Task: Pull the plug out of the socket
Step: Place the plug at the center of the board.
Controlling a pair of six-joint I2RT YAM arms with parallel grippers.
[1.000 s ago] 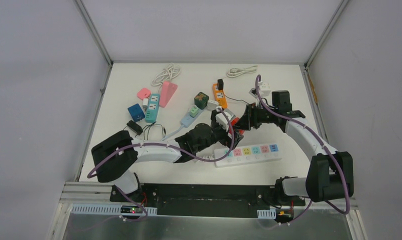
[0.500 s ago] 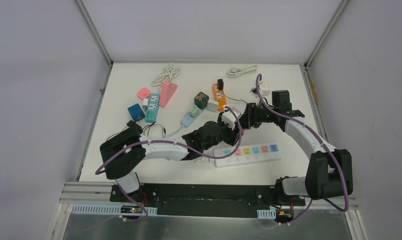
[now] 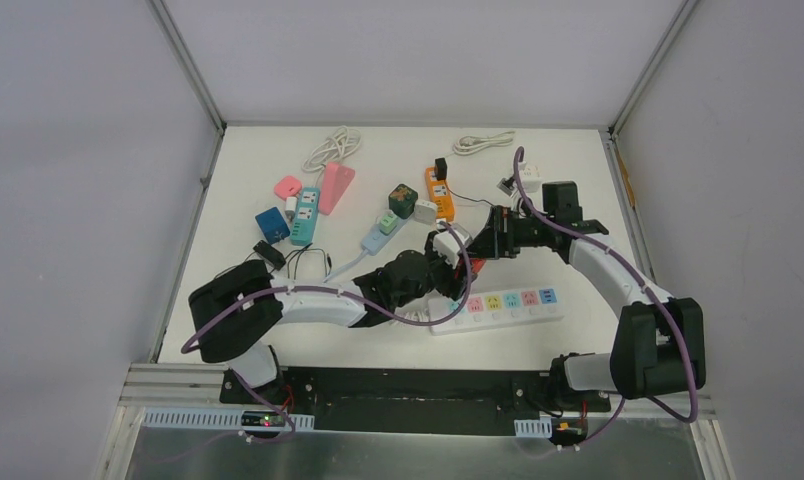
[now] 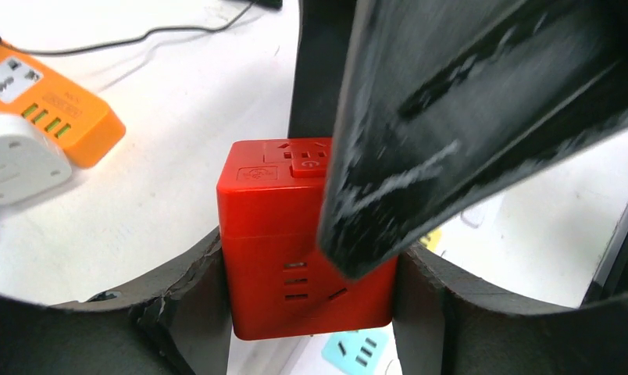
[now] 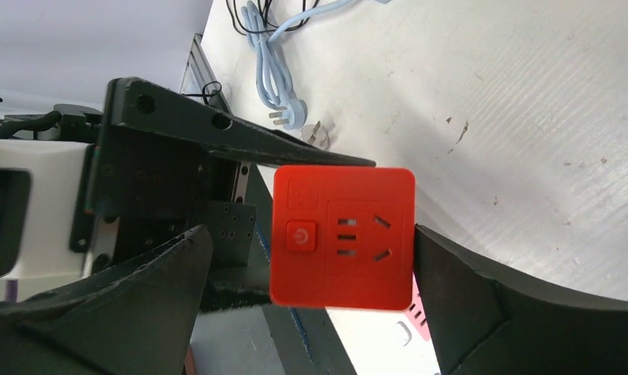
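Note:
A red cube adapter with a power button and socket slots hangs in the air above the white power strip. My left gripper is shut on it, and both of its fingers press the cube's sides. My right gripper stands open around the same cube, with a wide gap on the button side. One right finger crosses the left wrist view just above the cube. In the top view the two grippers meet at mid-table. No plug shows in the cube's slots, and its own pins are hidden.
An orange strip and a white adapter lie just behind the grippers. A teal strip, pink blocks, a blue cube and coiled white cables are spread over the far half. A light blue cable lies to the left.
My left gripper reached in from the left and shut on the red cube. My right gripper's jaws, which held the cube before, have opened wide.

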